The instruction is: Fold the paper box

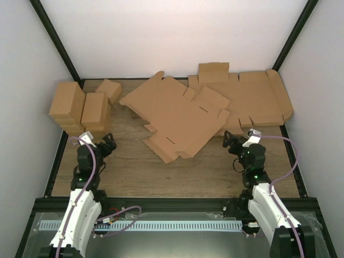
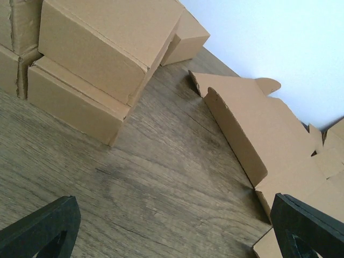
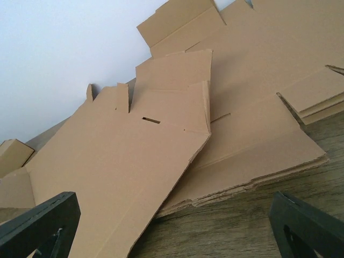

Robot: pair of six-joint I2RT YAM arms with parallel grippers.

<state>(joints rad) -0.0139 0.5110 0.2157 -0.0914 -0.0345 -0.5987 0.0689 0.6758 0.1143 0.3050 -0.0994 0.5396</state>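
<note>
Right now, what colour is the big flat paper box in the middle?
Plain brown cardboard: the paper box shows best in the top external view.

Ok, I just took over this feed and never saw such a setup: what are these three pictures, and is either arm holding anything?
These are two robot arms bolted at the near edge of a wooden table. The wide picture looks down from above and behind them. The other two come from a camera on each wrist, and the black shapes in their lower corners are that arm's own fingers. The left gripper and the right gripper are both open and hold nothing. The flat, unfolded paper box lies mid-table. Behind it to the right lies a pile of wider cardboard sheets; folded cartons stand at the back left.
</note>
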